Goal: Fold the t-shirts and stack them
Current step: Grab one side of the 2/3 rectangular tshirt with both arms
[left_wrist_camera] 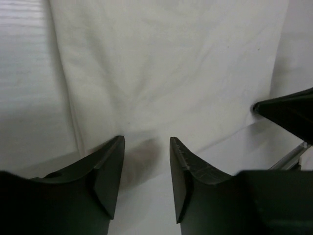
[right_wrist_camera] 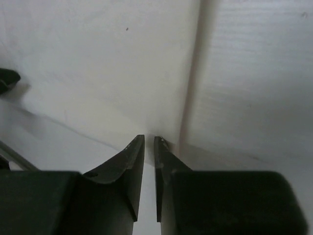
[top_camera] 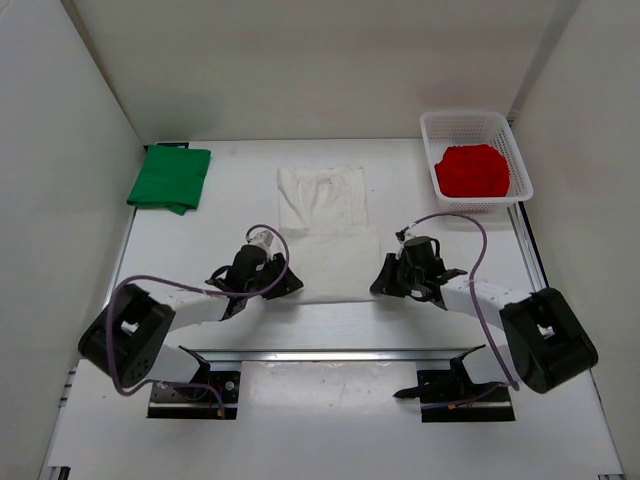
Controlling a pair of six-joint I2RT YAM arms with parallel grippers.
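A white t-shirt (top_camera: 325,225) lies partly folded mid-table, its near hem toward the arms. My left gripper (top_camera: 287,281) is open at the hem's left part, and the left wrist view shows the cloth edge (left_wrist_camera: 146,117) just past the parted fingertips (left_wrist_camera: 117,147). My right gripper (top_camera: 383,279) is at the hem's right corner. Its jaws stand almost together with a thin slit, tips (right_wrist_camera: 139,143) touching the cloth edge (right_wrist_camera: 122,73). Whether cloth is pinched does not show. A green t-shirt (top_camera: 170,178) lies folded at the far left. A red t-shirt (top_camera: 472,170) is bunched in the basket.
A white mesh basket (top_camera: 520,165) stands at the far right corner against the wall. White walls close in the table on three sides. A metal rail (top_camera: 330,355) runs across between the arm bases, near the front edge.
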